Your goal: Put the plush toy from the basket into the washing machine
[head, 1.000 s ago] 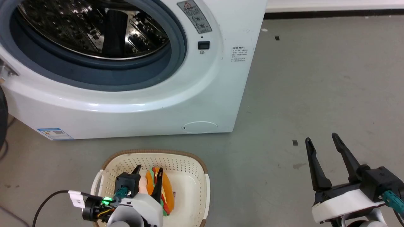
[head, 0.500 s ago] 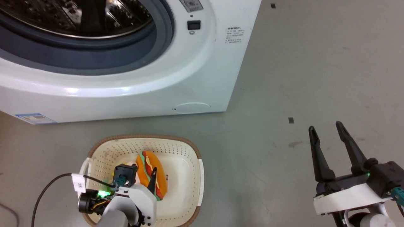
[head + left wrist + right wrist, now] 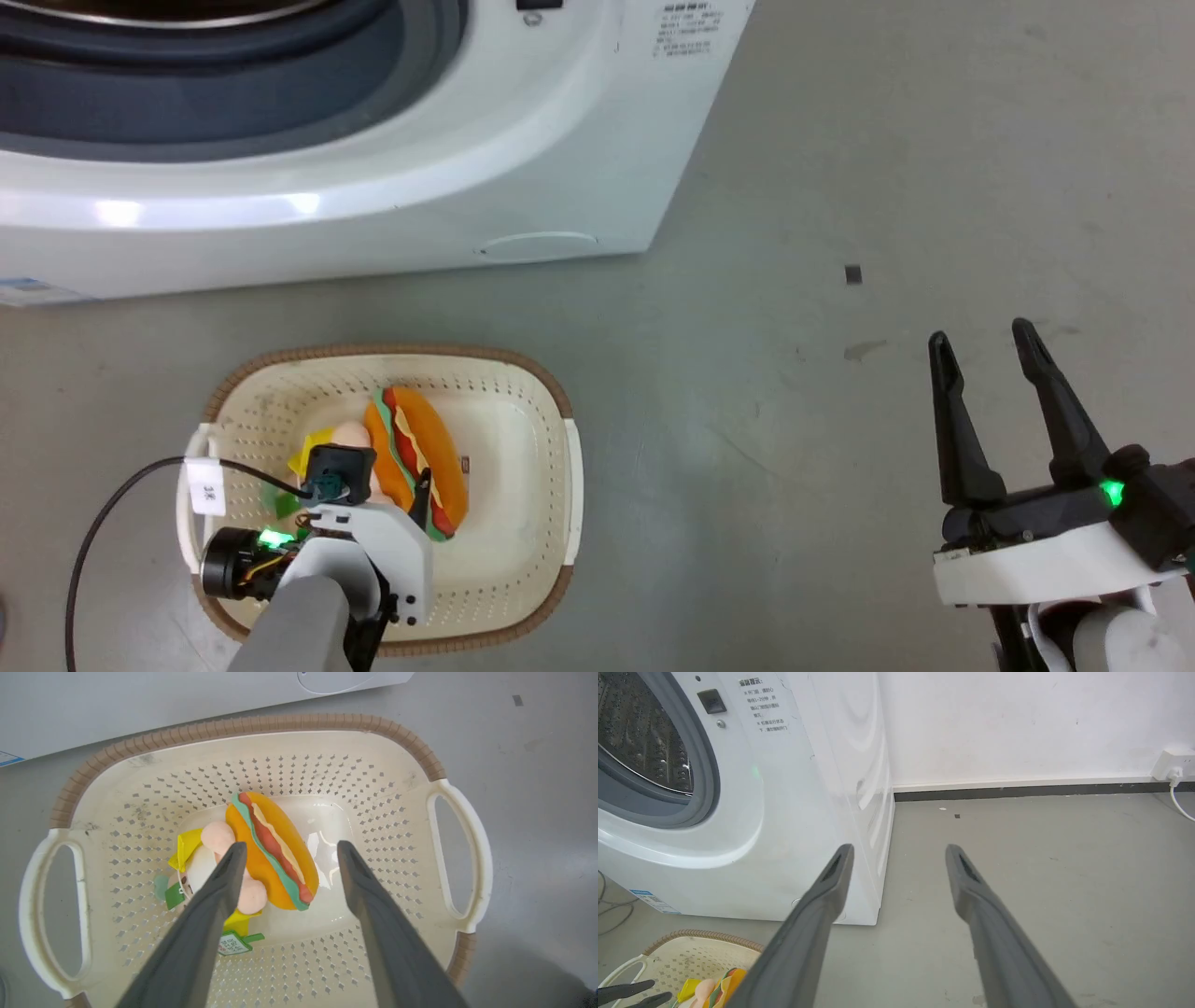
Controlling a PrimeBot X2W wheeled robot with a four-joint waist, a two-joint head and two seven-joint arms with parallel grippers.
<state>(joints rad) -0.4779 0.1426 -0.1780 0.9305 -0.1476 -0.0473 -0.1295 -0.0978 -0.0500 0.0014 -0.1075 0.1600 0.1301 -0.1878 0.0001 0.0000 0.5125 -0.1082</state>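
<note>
The plush toy [image 3: 415, 457], an orange hot dog joined to a pink figure in yellow, lies in the cream basket [image 3: 392, 353] on the floor before the washing machine [image 3: 373, 215]. My left gripper [image 3: 378, 476] hangs open over the basket's near half. In the left wrist view the left gripper [image 3: 290, 845] straddles the plush toy [image 3: 273, 854]: one finger crosses the pink figure, the other stands over the basket's [image 3: 233, 730] bare bottom. My right gripper [image 3: 980, 334] is open and empty above bare floor at the right. The right gripper [image 3: 899, 849] points past the washing machine [image 3: 784, 788], whose porthole stands open.
Grey floor stretches to the right of the washer. A small dark marker [image 3: 853, 274] lies on it. A wall socket with a white cable [image 3: 1174, 765] sits at the far wall, and loose cables [image 3: 612, 905] lie left of the washer.
The head camera has tilted down, so washer and basket have slid up the picture. My left gripper has come down toward the basket. The right gripper has come down a little.
</note>
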